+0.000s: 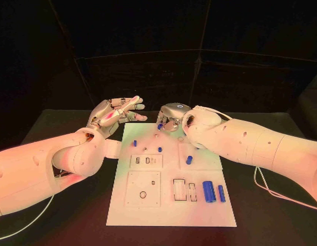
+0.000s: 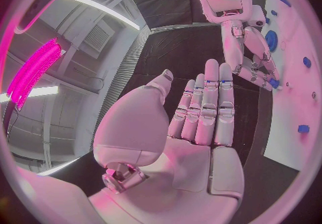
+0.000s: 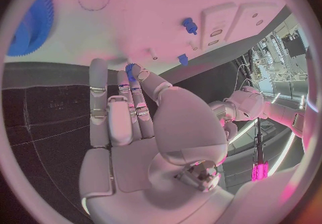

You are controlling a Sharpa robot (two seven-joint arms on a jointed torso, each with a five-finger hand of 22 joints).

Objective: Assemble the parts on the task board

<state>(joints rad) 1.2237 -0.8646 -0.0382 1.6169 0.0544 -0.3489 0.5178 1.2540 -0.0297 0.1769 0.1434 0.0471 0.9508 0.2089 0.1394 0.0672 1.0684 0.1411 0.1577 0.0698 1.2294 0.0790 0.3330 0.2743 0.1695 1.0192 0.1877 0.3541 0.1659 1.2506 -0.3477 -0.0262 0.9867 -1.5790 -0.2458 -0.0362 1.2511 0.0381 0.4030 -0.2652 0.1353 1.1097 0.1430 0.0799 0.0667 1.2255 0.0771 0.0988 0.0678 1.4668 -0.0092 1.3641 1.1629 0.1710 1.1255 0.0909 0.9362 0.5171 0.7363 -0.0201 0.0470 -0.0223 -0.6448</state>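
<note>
The white board (image 1: 170,205) lies flat in the middle of the black table (image 1: 277,215). Small blue parts sit on it: two fat round ones (image 1: 215,191) near its right edge, a little one (image 1: 190,160) in the middle, and tiny pegs (image 1: 135,143) standing toward the far edge. They look hard, light and smooth, so they could slip or roll. I think it is best to pinch a part by its sides with the fingertips and lift it straight up.

The right hand (image 1: 172,119) reaches over the far edge of the board with its fingers pointing down. In the right wrist view a small blue piece (image 3: 131,68) sits at its fingertips (image 3: 139,75), and it looks pinched there.

The left hand (image 1: 114,115) is up in the air just off the board's far left corner. Its palm is flat, its fingers are straight, and it holds nothing.
</note>
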